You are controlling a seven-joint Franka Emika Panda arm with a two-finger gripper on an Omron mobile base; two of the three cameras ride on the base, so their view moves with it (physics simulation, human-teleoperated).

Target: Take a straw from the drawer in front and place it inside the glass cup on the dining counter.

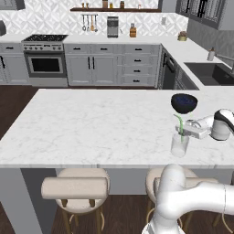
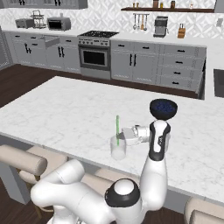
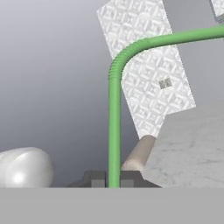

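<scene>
Our jaws are pinched tight on the straw (image 3: 114, 131), which in the hand view rises between the two dark fingertips (image 3: 95, 178) and bends over sharply near the top; in the left base view our gripper (image 1: 183, 130) sits level, reaching sideways over the worktop, with the straw (image 1: 180, 127) standing upright at its tip; the same green stem shows upright in the right base view, the straw (image 2: 117, 129) at the end of our gripper (image 2: 120, 134).

The lower end of the straw goes down into the glass cup (image 1: 179, 145), which stands upright on the dining counter (image 1: 91, 123) near its front edge; from the right the glass cup (image 2: 118, 148) is directly beneath our gripper, and the straw's lower part appears to be inside its rim; whether the tip reaches the bottom we cannot tell.

Just beyond the cup, a little further back on the marble, sits a dark blue bowl (image 1: 184, 102), apart from the cup; in the right base view the bowl (image 2: 163, 108) lies behind our wrist.

Round padded stools (image 1: 78, 187) stand tucked under the near edge of the dining counter (image 2: 65, 109).

Along the far wall we see grey cabinets, a stove (image 1: 45, 60) and a coffee machine (image 1: 112, 26) on the back counter; a sink (image 1: 212, 73) lies off to the right.
</scene>
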